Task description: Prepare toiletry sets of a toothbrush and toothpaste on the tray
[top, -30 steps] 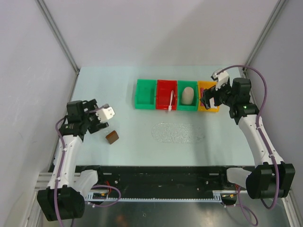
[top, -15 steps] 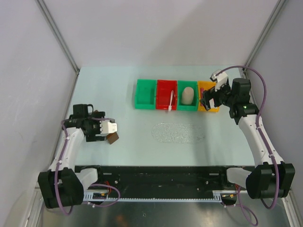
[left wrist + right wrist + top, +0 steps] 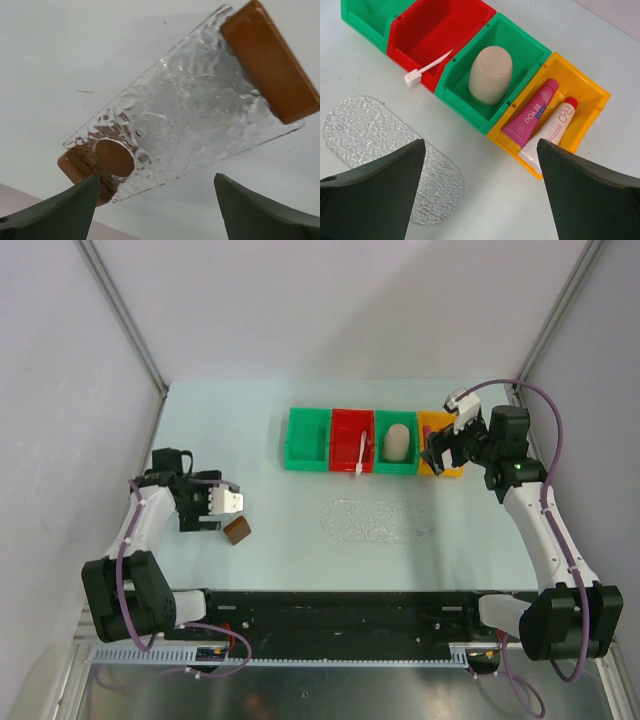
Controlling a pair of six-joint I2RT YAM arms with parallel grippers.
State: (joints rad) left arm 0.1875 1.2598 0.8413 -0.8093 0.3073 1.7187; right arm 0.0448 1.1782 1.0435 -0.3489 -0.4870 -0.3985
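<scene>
The tray (image 3: 190,110) is small, clear and bumpy, with a brown handle (image 3: 270,60) at each short end. It lies just beyond my left gripper (image 3: 155,200), which is open and empty. In the top view only one brown handle (image 3: 238,530) shows, beside the left gripper (image 3: 224,512). The white toothbrush (image 3: 427,65) leans in the red bin (image 3: 465,22), its head over the front rim. The magenta toothpaste (image 3: 530,112) lies in the yellow bin (image 3: 590,90). My right gripper (image 3: 480,142) is open and empty, above the table in front of that bin.
A white tube with a red cap (image 3: 552,127) lies beside the toothpaste. A beige cup (image 3: 490,75) stands in a green bin (image 3: 530,47). Another green bin (image 3: 307,440) is at the row's left end. A clear bumpy oblong sheet without handles (image 3: 375,520) lies mid-table.
My left gripper has come down and towards the near edge, close to the brown-handled tray, with its arm folded back. The right arm has hardly moved.
</scene>
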